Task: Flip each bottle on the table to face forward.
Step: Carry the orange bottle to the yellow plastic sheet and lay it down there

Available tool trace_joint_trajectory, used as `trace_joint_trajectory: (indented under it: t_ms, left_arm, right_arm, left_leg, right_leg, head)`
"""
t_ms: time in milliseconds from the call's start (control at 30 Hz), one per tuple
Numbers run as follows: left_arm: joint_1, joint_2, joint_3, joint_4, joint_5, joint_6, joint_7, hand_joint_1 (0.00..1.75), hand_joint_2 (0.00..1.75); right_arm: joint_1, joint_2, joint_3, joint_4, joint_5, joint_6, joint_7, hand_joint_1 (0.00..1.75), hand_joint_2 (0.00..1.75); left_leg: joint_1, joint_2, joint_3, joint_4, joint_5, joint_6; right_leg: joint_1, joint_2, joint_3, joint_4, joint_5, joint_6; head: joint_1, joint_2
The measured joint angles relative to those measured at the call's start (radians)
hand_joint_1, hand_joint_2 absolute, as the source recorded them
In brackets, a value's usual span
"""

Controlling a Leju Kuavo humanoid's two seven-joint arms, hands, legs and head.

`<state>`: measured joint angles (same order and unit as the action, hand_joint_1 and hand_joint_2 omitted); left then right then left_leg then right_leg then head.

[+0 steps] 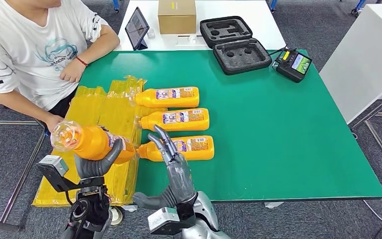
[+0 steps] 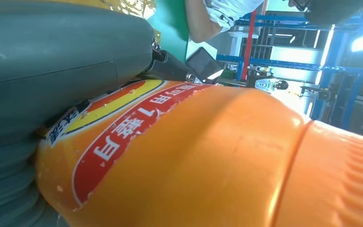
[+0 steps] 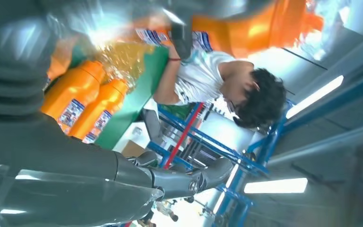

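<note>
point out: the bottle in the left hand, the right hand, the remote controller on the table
held bottle (image 1: 92,143), head view, on its orange body above the left hand.
right hand (image 1: 173,155), head view, on its raised fingers.
remote controller (image 1: 293,64), head view, on its dark casing beside the screen.

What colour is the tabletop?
Green tabletop, clearest in the head view.

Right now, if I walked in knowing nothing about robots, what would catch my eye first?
Probably the orange bottle held up in the robot's left hand above the table's near left corner. Next, three more orange bottles lying in a row on the green table, with the right hand raised over the nearest. A person sits at the far left.
</note>
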<state>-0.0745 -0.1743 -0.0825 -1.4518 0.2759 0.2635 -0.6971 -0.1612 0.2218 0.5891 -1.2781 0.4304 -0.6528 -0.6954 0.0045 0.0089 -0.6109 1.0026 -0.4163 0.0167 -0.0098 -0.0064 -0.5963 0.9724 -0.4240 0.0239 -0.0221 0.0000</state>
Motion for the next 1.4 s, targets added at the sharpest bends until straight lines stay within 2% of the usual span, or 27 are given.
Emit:
trace_joint_trajectory:
  t_ms: [200, 300, 467, 633, 700, 833, 900, 933, 1033, 1133, 1400]
  left_arm:
    - [-0.001, 0.000, 0.003, -0.003, -0.002, 0.001, -0.002, 1.75, 1.75]
    - [-0.001, -0.001, 0.008, -0.008, -0.042, 0.032, -0.002, 1.75, 1.75]
    - [0.006, -0.002, 0.038, -0.063, -0.187, 0.137, -0.003, 1.75, 1.75]
    - [0.017, 0.018, 0.062, -0.148, -0.388, 0.314, 0.000, 1.75, 1.75]
    - [0.001, 0.051, 0.061, -0.136, -0.553, 0.363, 0.054, 1.75, 1.75]
    - [-0.118, 0.167, 0.051, 0.050, -1.219, 0.307, 0.373, 1.75, 1.75]
    - [-0.172, 0.211, 0.050, 0.160, -1.454, 0.268, 0.450, 1.75, 1.75]
    - [-0.198, 0.230, 0.049, 0.212, -1.504, 0.249, 0.471, 1.75, 1.75]
    - [-0.261, 0.266, 0.044, 0.342, -1.489, 0.198, 0.500, 1.75, 1.75]
    - [-0.292, 0.290, 0.037, 0.435, -1.484, 0.145, 0.514, 1.75, 1.75]
    - [-0.310, 0.309, 0.023, 0.545, -1.498, 0.108, 0.524, 1.75, 1.75]
  right_arm:
    - [0.017, -0.014, 0.000, -0.051, 0.000, -0.001, 0.000, 0.00, 0.00]
    - [0.027, -0.017, -0.002, -0.079, 0.023, -0.019, 0.000, 0.00, 0.00]
    - [0.066, -0.026, -0.033, -0.246, 0.141, -0.040, -0.003, 0.00, 0.00]
    - [0.080, -0.028, -0.049, -0.354, 0.117, -0.041, -0.003, 0.00, 0.00]
    - [0.080, -0.028, -0.051, -0.371, 0.094, -0.041, -0.003, 0.00, 0.00]
    - [0.061, -0.030, -0.028, -0.339, 0.029, -0.041, -0.003, 0.00, 1.75]
    - [0.047, -0.029, -0.014, -0.315, 0.016, -0.041, -0.003, 0.00, 1.75]
    - [0.040, -0.029, -0.008, -0.302, 0.013, -0.041, -0.003, 0.00, 1.75]
    - [0.021, -0.028, 0.007, -0.270, 0.011, -0.041, -0.003, 0.00, 1.75]
    - [0.007, -0.028, 0.020, -0.245, -0.002, -0.041, -0.003, 0.00, 1.75]
    - [-0.010, -0.028, 0.035, -0.204, -0.008, -0.041, -0.003, 0.00, 1.75]
  left_leg:
    - [0.000, 0.000, 0.000, 0.000, 0.000, 0.000]
    - [0.000, 0.000, 0.000, 0.000, 0.000, 0.000]
    - [0.000, 0.000, 0.000, 0.000, 0.000, 0.000]
    - [0.000, 0.000, 0.000, 0.000, 0.000, 0.000]
    - [0.000, 0.000, 0.000, 0.000, 0.000, 0.000]
    - [0.001, -0.001, 0.000, -0.001, 0.003, 0.000]
    - [0.002, 0.002, 0.000, -0.001, 0.004, -0.001]
    - [0.002, 0.003, 0.000, -0.001, 0.005, -0.002]
    - [0.002, 0.003, -0.001, -0.001, 0.006, -0.002]
    - [0.002, 0.003, -0.001, -0.001, 0.006, -0.002]
    - [0.002, 0.002, -0.003, 0.000, 0.006, -0.001]
  right_leg:
    - [0.000, 0.000, 0.000, 0.000, 0.000, 0.000]
    - [0.000, 0.000, 0.000, 0.000, 0.000, 0.000]
    - [0.000, 0.000, 0.000, 0.000, 0.000, 0.000]
    - [0.000, 0.000, 0.000, 0.000, 0.000, 0.000]
    - [0.000, 0.000, 0.000, 0.000, 0.000, 0.000]
    - [0.001, -0.005, 0.001, 0.000, 0.002, -0.003]
    - [0.002, -0.002, -0.001, 0.001, 0.005, -0.005]
    - [0.002, -0.001, -0.002, 0.001, 0.006, -0.005]
    - [0.003, 0.000, -0.002, 0.001, 0.006, -0.005]
    - [0.002, 0.000, -0.002, 0.001, 0.006, -0.004]
    - [0.002, -0.001, -0.003, 0.000, 0.006, -0.004]
  head:
    - [0.000, 0.000]
    - [0.000, 0.000]
    - [0.000, 0.000]
    - [0.000, 0.000]
    - [0.000, 0.000]
    - [0.000, 0.000]
    - [0.000, 0.000]
    - [0.000, 0.000]
    - [0.000, 0.000]
    - [0.000, 0.000]
    - [0.000, 0.000]
